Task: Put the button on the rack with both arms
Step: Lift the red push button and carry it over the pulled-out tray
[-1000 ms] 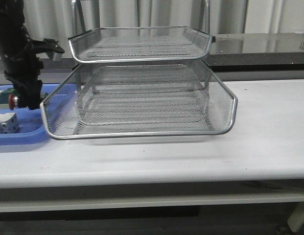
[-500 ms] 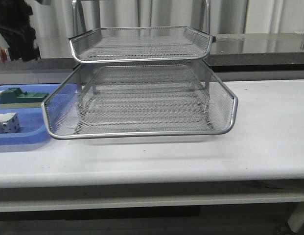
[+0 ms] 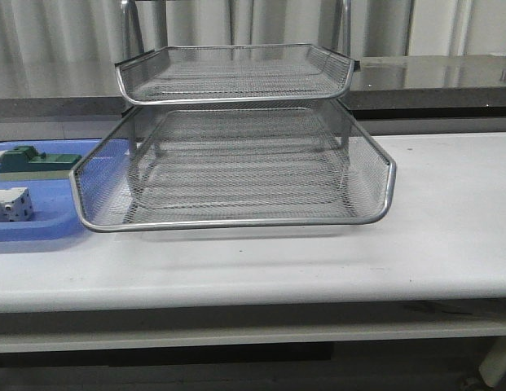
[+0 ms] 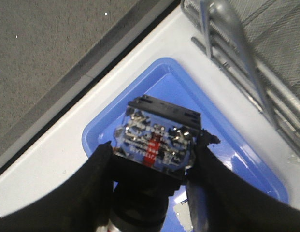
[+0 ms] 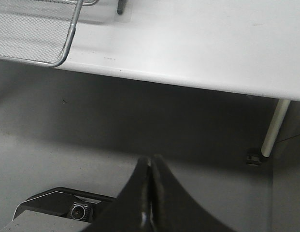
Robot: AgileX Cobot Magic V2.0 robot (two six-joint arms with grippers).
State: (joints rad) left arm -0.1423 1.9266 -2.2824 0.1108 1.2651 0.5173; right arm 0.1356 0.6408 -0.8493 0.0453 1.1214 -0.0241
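The silver wire-mesh rack stands in the middle of the white table in the front view. Neither arm shows in the front view. In the left wrist view my left gripper is shut on the button, whose blue rear block with metal terminals faces the camera and whose black body runs down between the fingers; it hangs above the blue tray. The rack's chrome frame is off to one side. In the right wrist view my right gripper is shut and empty, below the table edge over the floor.
The flat blue tray at the table's left holds a green block and a white block. A rack corner, the table's front edge and a table leg show in the right wrist view.
My left arm has risen from the blue tray with the button and left the front view at the top left. The rack and the blocks have not moved.
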